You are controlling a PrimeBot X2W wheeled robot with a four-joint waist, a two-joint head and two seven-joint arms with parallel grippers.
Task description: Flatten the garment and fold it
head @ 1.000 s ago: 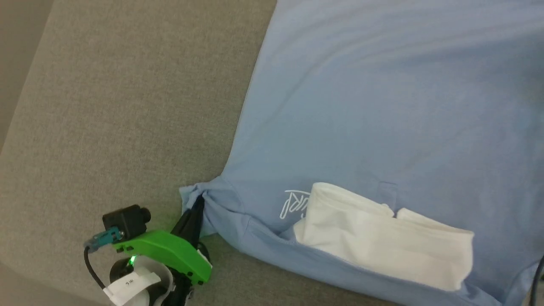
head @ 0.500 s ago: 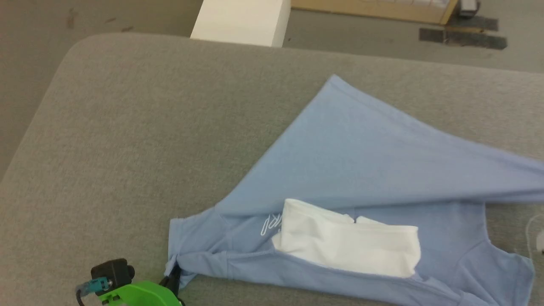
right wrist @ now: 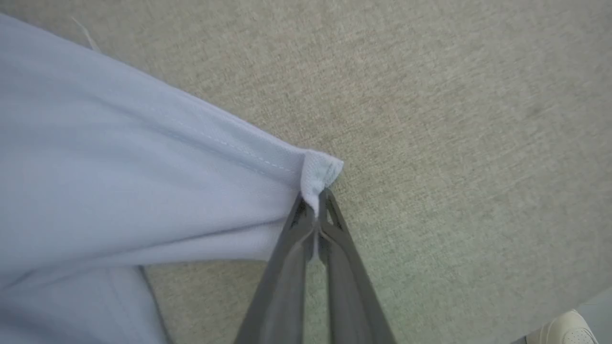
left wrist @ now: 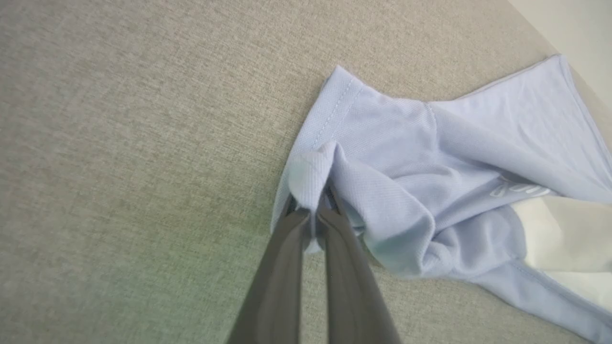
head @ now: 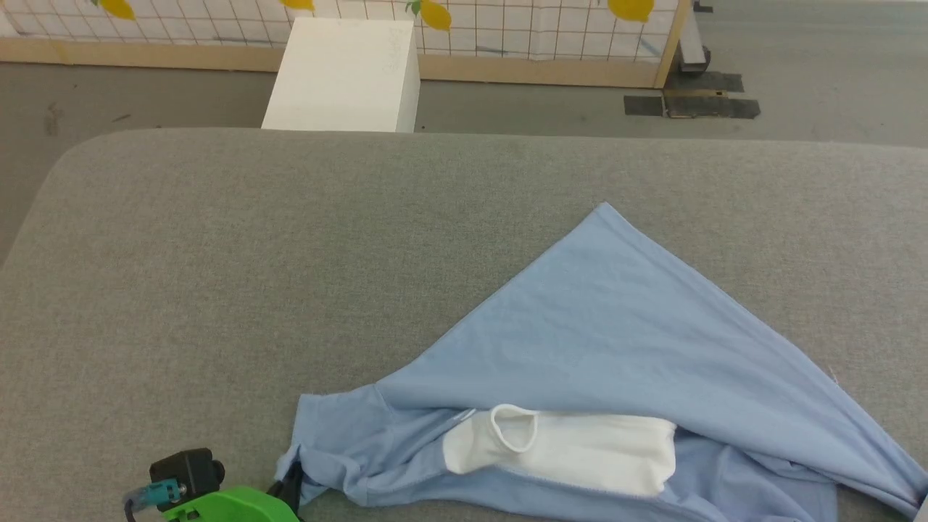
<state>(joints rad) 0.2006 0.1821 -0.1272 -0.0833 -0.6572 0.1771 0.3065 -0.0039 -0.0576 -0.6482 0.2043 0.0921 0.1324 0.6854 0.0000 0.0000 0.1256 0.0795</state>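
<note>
- The garment [head: 616, 341] lies on the grey padded surface [head: 254, 254], in the near right part of the head view. It forms a rough triangle, with one corner pointing toward the far edge
- A white panel [head: 580, 453] runs along the near side of the blue cloth. A blue fold partly covers it, and a small looped opening shows at its left end
- The script lettering [left wrist: 521, 189] sits just beside the white panel and is partly tucked under a fold
- The left gripper [left wrist: 313, 210] is closed on a bunched, hemmed edge at the garment's left end. The cloth is pinched between the fingertips and spills over one finger
- The right gripper [right wrist: 316, 203] is closed on a stitched corner of the garment. A small tab of cloth stands out past the fingertips, and the rest runs off to that view's left as a smooth sheet
- Whether either pinched corner touches the surface cannot be told
- A green mount [head: 232, 505] and a black camera [head: 185, 471] show at the bottom left of the head view
- Beyond the far edge, a white box [head: 344, 72] stands on the floor [head: 797, 72] in front of a gridded panel [head: 507, 29] with a wooden frame and yellow shapes
- A pale shoe [right wrist: 569, 327] shows past the surface's edge in the right wrist view
</note>
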